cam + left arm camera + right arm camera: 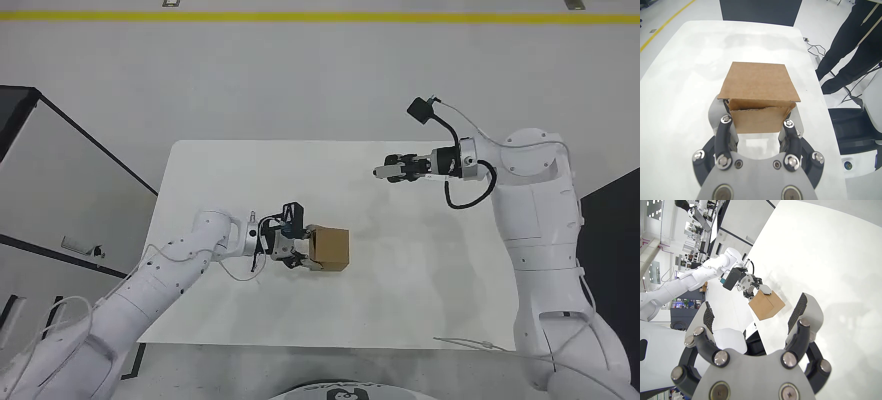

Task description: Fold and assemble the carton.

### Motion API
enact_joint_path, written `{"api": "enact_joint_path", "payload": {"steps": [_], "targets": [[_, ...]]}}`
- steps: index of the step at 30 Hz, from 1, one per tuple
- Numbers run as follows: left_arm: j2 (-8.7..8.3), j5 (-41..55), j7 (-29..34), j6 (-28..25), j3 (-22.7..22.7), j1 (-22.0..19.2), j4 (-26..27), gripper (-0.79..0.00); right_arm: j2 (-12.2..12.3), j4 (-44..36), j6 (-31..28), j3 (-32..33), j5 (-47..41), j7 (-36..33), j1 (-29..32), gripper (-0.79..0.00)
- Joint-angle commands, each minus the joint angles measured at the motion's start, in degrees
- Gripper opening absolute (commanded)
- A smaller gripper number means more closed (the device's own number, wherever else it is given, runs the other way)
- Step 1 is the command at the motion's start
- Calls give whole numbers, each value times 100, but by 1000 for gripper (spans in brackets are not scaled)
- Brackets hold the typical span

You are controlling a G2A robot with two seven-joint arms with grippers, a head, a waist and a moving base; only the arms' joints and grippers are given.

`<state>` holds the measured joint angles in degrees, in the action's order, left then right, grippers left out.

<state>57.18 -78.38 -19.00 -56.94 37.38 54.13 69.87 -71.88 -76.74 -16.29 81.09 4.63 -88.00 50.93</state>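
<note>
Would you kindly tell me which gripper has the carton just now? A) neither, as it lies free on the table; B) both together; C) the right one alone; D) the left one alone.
D: the fingers of the left gripper clasp the carton at its flap end, while the right gripper hangs open over the table, well apart from it.

The carton point(329, 248) is a small, plain brown cardboard cube, folded up, with a ragged gap between the flaps on the end facing the left claw point(303, 250). It sits level, left of the counter's point(430, 300) middle, pinched at that end.
</note>
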Motion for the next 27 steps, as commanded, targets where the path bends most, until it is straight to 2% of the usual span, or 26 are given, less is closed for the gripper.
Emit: {"api": "enact_joint_path", "payload": {"steps": [1,10,19,27], "targets": [[-1,37,28,-2,2,1,2,-785,0,0,0,0,0,0,0,0],[30,-193,-1,153,-71,69,20,-785,0,0,0,0,0,0,0,0],[303,-632,-1113,246,-449,-149,-740,-785,0,0,0,0,0,0,0,0],[317,-461,-1060,365,-412,-50,-732,-785,0,0,0,0,0,0,0,0]]}}
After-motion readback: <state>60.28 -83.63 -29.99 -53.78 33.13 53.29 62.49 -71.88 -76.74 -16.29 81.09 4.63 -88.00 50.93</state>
